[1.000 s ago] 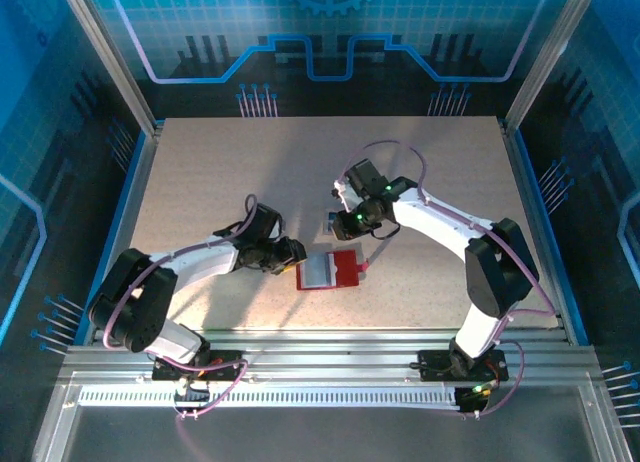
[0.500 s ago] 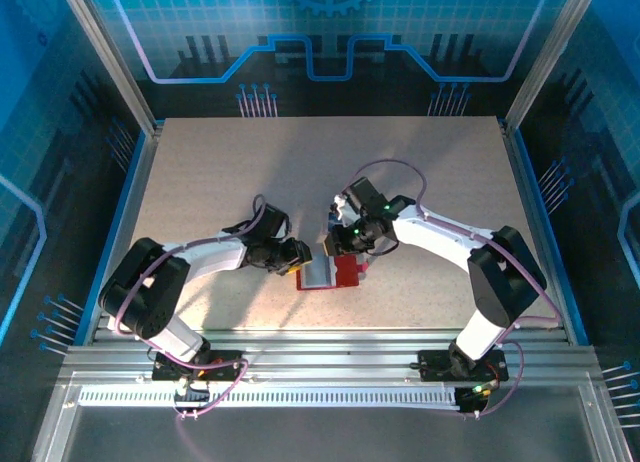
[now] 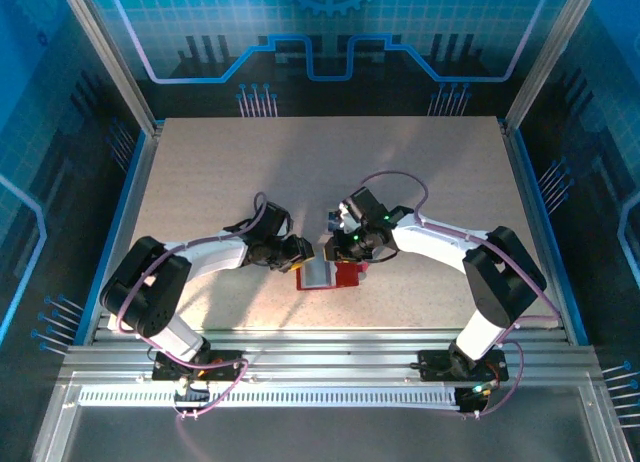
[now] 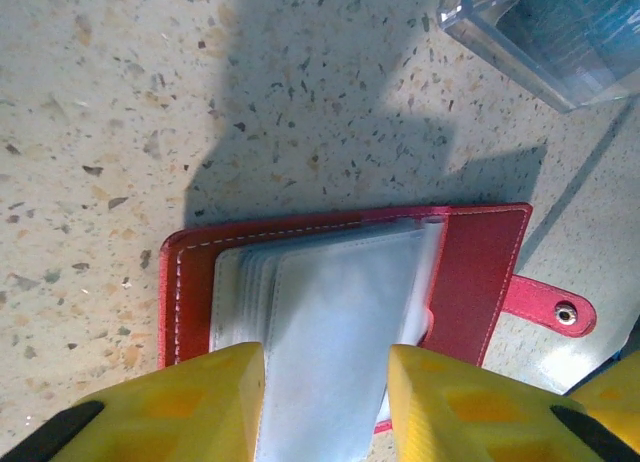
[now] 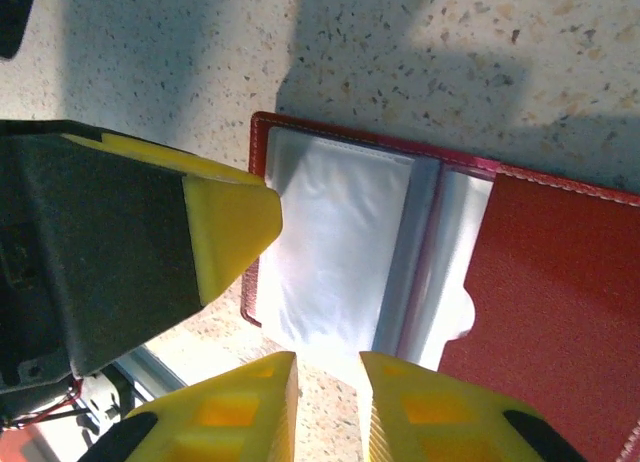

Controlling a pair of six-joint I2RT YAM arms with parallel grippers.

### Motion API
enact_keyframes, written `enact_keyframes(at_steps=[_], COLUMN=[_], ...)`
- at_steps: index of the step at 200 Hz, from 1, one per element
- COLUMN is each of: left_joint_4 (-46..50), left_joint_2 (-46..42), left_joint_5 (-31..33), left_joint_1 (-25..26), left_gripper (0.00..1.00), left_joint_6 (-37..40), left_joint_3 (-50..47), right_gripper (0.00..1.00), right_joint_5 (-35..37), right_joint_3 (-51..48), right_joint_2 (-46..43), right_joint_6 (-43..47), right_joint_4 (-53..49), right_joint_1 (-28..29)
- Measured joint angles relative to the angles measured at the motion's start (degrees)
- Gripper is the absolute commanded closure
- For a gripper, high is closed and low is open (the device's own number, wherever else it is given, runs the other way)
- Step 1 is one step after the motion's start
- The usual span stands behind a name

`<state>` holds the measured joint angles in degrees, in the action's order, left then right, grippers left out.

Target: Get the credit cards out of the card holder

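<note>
The red card holder [image 3: 346,276] lies open on the speckled table, its frosted clear sleeves [image 4: 340,302] fanned up and its snap tab [image 4: 545,307] pointing right. The credit cards are hidden; the sleeves look pale. My left gripper [image 3: 303,257] stands open at the holder's left edge. In the left wrist view the left gripper [image 4: 325,392] has one yellow finger on either side of the sleeve stack. My right gripper [image 3: 335,250] hovers over the holder. In the right wrist view the right gripper [image 5: 328,392] is narrowly open at the sleeves' near edge, with bare table showing in the gap.
A clear-walled box [image 4: 560,32] with something blue inside sits just beyond the holder, and shows as a small bluish shape [image 3: 333,222] from above. The left arm's fingertip [image 5: 228,227] overlaps the holder's left edge [image 5: 258,142]. An aluminium rail [image 3: 320,354] runs along the near edge.
My right arm has swung down and left, from beside the bluish box to over the holder. The left gripper has edged right onto the holder's left side. Both jaw gaps look unchanged.
</note>
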<state>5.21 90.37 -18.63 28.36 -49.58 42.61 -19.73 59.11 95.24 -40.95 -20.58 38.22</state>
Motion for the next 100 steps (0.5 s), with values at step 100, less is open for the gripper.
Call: enact_keyframes(at_steps=[100], left_joint_4=[1.4], left_joint_2=[-3.43], left_joint_5=[1.44], left_joint_1=[0.0], left_gripper=[0.87], left_joint_6=[-2.58], left_joint_3=[-3.45], right_gripper=[0.77], right_joint_5=[-5.33], right_joint_3=[-0.28], right_joint_2=[5.22], right_joint_6=[-3.23], right_joint_4=[6.14], right_joint_1=[0.07])
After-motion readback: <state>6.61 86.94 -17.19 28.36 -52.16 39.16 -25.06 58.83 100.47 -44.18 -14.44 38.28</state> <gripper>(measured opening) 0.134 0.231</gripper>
